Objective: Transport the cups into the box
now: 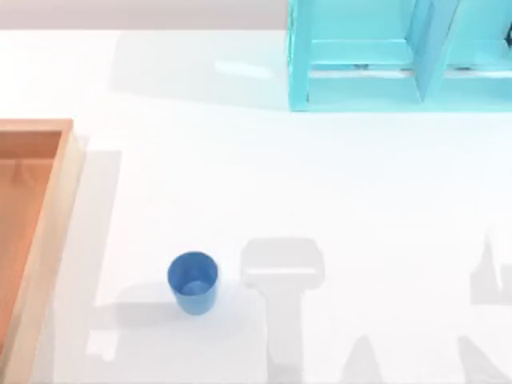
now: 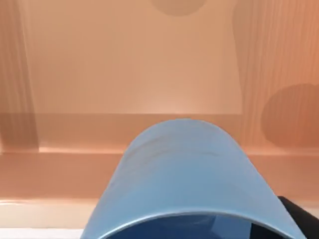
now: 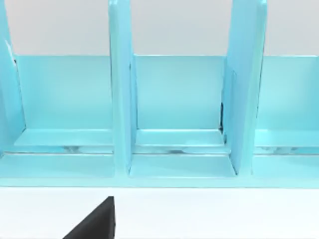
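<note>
Close under the left wrist camera, a blue cup [image 2: 184, 179] is hanging rim-first, evidently carried by the left gripper, a dark finger [image 2: 299, 219] edging in beside its rim; beyond it the box [image 2: 134, 64] floor is spreading wide, its near wall just below; I judge the release should wait until the cup is sitting low and level over the floor. Farther off, the second cup [image 1: 193, 282] is standing upright on the table [image 1: 320, 184], well right of the box rim [image 1: 68, 184]; the right arm is idling, facing the light-blue shelf [image 3: 174, 124], a finger [image 3: 94, 224] in sight, its spread impossible to tell.
</note>
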